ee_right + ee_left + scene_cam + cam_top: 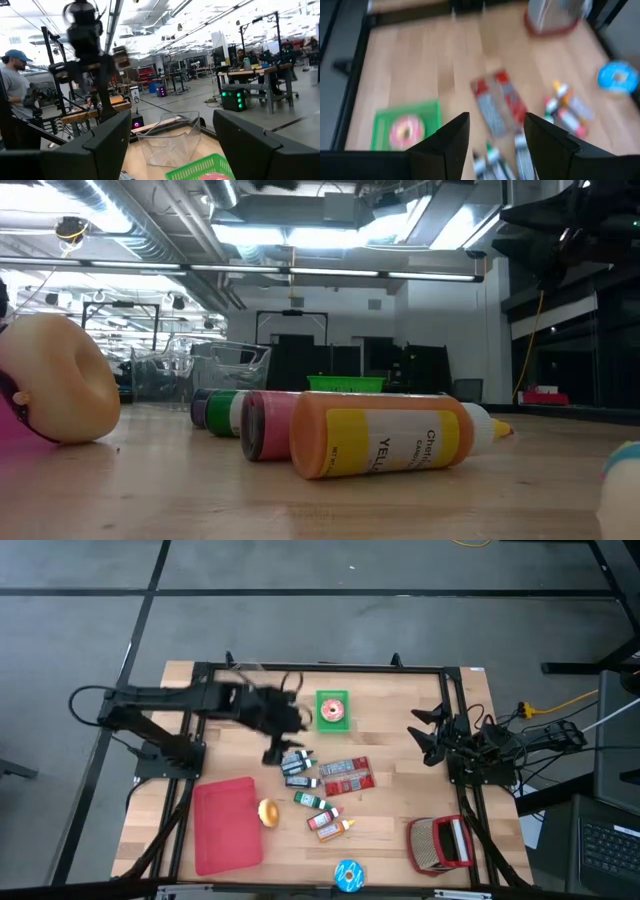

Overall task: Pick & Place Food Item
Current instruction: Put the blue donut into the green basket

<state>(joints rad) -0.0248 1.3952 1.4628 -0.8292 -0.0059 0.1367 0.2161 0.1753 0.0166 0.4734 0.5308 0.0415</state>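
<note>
Two tools, both spread and empty. Left tool at frame centre above bottles; right tool parked mid-right, off the tabletop

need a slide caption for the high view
Left tool hovers open above the paint bottles beside the green doughnut basket; right tool waits open at the table's right.

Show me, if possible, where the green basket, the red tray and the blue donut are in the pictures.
green basket [333, 696]: high view, on its upper green rim.
red tray [226, 825]: high view, on its bare flat middle.
blue donut [349, 876]: high view, on its frosted ring.
</note>
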